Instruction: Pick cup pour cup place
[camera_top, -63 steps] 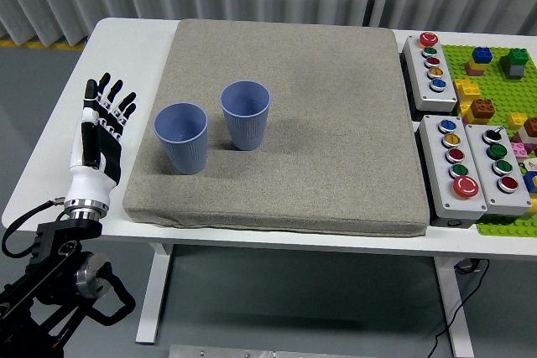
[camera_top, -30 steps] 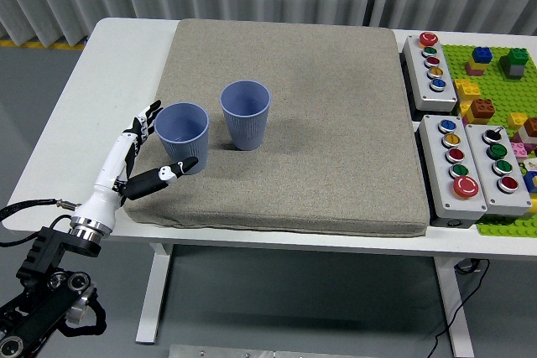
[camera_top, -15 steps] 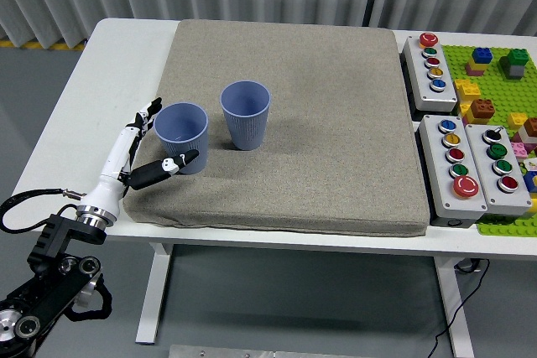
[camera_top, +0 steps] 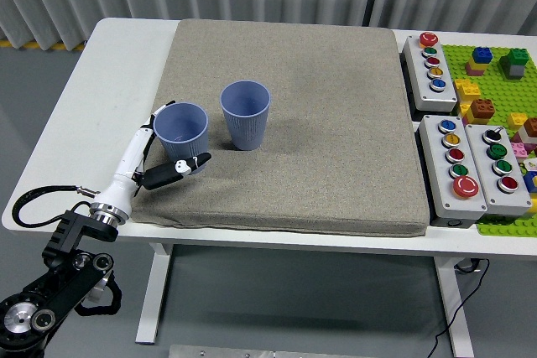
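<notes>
Two blue ribbed cups stand upright on the grey mat [camera_top: 336,123]: the left cup [camera_top: 186,120] and the right cup [camera_top: 246,115], a small gap between them. My left hand [camera_top: 178,137] reaches in from the lower left and brackets the left cup. Its thumb [camera_top: 186,164] lies in front of the cup's base and its fingers [camera_top: 153,120] lie along the cup's left side. The hand is open around the cup, and the cup stands on the mat. My right arm is out of view.
Three grey button boxes [camera_top: 430,62] [camera_top: 454,165] [camera_top: 501,165] sit to the right of the mat. A green brick baseplate [camera_top: 495,81] with coloured bricks lies at the far right. The white table [camera_top: 109,81] shows bare at the left of the mat.
My left hand has moved right from the table's left edge to the left cup, turned edge-on, and its thumb has slid in front of the cup. Neither cup has moved.
</notes>
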`<state>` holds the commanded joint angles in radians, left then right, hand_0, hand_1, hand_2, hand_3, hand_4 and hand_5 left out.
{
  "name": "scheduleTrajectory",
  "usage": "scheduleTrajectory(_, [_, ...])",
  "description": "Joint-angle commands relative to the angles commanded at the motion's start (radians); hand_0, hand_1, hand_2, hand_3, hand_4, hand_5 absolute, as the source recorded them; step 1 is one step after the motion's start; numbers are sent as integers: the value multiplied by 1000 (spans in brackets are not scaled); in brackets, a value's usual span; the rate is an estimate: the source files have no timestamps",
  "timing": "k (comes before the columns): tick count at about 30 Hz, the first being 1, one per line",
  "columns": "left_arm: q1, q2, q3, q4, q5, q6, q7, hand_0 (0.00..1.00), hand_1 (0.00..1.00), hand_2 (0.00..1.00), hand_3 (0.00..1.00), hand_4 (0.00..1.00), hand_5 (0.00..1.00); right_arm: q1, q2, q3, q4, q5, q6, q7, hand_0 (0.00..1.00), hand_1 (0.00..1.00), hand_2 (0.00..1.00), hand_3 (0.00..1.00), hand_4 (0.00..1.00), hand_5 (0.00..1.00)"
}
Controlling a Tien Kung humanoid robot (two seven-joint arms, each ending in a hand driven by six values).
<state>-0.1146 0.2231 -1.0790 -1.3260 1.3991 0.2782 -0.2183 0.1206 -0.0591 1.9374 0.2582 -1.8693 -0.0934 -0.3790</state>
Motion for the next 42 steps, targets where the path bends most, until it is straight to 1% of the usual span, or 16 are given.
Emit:
scheduleTrajectory(1, [-1,0,1,0,0,0,0,892,841,989,998,998,377,0,0,0,0,0,0,0,646,633,537,542,2,22])
scheduleTrajectory(5, [-2,1,8,3,-4,20,0,892,841,989,998,998,377,-1,0,1,0,-5,2,0,646,633,537,542,2,22])
scheduleTrajectory(6, [-2,1,12,4,-8,35,-5,892,841,989,998,998,377,-1,0,1,0,-6,2,-1,646,633,537,542,2,22])
scheduleTrajectory(7, [-2,1,14,4,-11,43,-9,839,771,895,993,998,354,-1,0,2,0,-7,2,-1,646,633,537,542,2,21])
scheduleTrajectory(12, [-5,-1,23,6,-13,53,-13,839,771,895,993,998,354,-1,0,2,1,-10,3,-1,646,633,537,542,2,21])
scheduleTrajectory(13, [-6,-2,24,6,-14,55,-14,795,730,831,892,983,334,-1,1,2,1,-10,3,-1,646,633,537,542,2,20])
scheduleTrajectory(18, [-9,-3,36,11,-30,72,-24,795,730,831,892,983,334,-2,0,4,0,-15,5,-1,646,633,537,542,2,20])
scheduleTrajectory(19, [-10,-3,37,11,-31,73,-26,692,627,725,726,961,302,-2,0,4,0,-15,5,-1,646,633,537,542,2,19])
scheduleTrajectory(24, [-19,-9,51,16,-41,99,-40,692,627,725,726,961,302,-1,-1,5,0,-15,5,0,646,633,537,542,2,19])
scheduleTrajectory(25, [-21,-10,54,17,-44,105,-43,612,573,651,625,924,250,-1,-1,5,0,-15,5,0,646,633,537,542,2,19])
scheduleTrajectory(30, [-28,-14,62,22,-60,129,-50,612,573,651,625,924,250,2,-1,4,0,-13,5,0,646,633,537,542,2,19])
scheduleTrajectory(31, [-29,-14,63,23,-63,133,-53,577,538,592,581,905,233,3,-1,4,0,-12,4,0,646,633,537,542,2,19])
scheduleTrajectory(33, [-30,-14,64,22,-66,137,-55,577,538,592,581,905,233,4,-2,3,0,-11,4,0,646,633,537,542,2,19])
scheduleTrajectory(40, [-31,-15,64,17,-66,140,-57,571,529,580,575,918,248,6,-2,2,0,-8,4,0,646,633,538,542,2,18])
scheduleTrajectory(42, [-28,-13,55,9,-57,139,-55,571,529,580,575,918,248,5,-1,2,0,-8,4,0,646,633,538,542,2,18])
